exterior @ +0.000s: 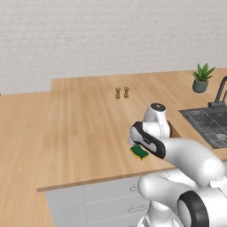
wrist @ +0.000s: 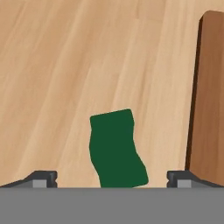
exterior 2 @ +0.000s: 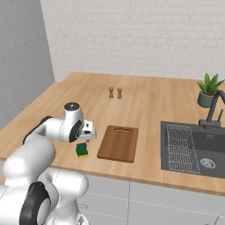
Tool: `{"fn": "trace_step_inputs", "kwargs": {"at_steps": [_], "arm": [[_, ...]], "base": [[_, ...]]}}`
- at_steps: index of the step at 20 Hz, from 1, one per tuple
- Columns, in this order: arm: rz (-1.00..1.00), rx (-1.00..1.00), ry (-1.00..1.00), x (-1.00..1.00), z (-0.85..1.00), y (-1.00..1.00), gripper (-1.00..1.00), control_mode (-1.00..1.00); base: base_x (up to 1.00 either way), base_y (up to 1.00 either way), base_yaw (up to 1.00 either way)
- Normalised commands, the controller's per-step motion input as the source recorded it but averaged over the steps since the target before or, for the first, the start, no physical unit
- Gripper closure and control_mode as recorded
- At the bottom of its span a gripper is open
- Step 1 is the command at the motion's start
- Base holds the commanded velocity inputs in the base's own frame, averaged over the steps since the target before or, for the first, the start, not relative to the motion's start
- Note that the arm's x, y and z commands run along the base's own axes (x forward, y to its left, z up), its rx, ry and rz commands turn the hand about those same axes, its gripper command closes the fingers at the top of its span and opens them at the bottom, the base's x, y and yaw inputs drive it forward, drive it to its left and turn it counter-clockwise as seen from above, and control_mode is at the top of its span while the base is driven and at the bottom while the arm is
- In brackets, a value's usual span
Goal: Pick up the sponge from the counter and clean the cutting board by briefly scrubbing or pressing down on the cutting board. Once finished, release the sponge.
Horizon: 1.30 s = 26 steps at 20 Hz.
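My end effector (wrist: 112,178) stands wide above the sponge (wrist: 116,151) on the tabletop (wrist: 52,78), beside the cutting board (wrist: 211,96).

Left base view: camera behind the arm at its left, facing forward and down across the counter (exterior: 80,133); the sink (exterior: 208,124) sits at 3 o'clock. Right base view: same counter from the other side, arm at 8 o'clock. Both share the shakers (exterior 2: 115,92), plant (exterior 2: 207,93) and sponge (exterior 2: 81,150). Hand view: close, straight down on the sponge, cutting board (wrist: 210,96) at 3 o'clock.
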Motion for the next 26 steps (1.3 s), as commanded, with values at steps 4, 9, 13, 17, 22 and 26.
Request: {"fn": "trace_step_inputs", "kwargs": {"at_steps": [4, 9, 13, 17, 22, 26], "arm": [[0.01, 0.00, 0.04, 0.13, -0.30, 0.00, -1.00, -1.00], [0.00, 0.00, 0.03, 0.13, -0.25, 0.00, -1.00, -1.00], [0.00, 0.00, 0.03, 0.10, -0.26, 0.02, -1.00, -1.00], [0.00, 0.00, 0.02, 0.08, -0.23, 0.00, -1.00, -1.00], [0.00, 0.00, 0.02, 0.07, -0.12, 0.05, -1.00, -1.00], [0.01, 0.00, 0.00, 0.00, -0.15, 0.00, -1.00, -1.00]], "base": [[0.00, 0.00, 0.00], [0.00, 0.00, 0.00], [0.00, 0.00, 0.00], [0.00, 0.00, 0.00], [0.00, 0.00, 0.00], [0.00, 0.00, 0.00]]}}
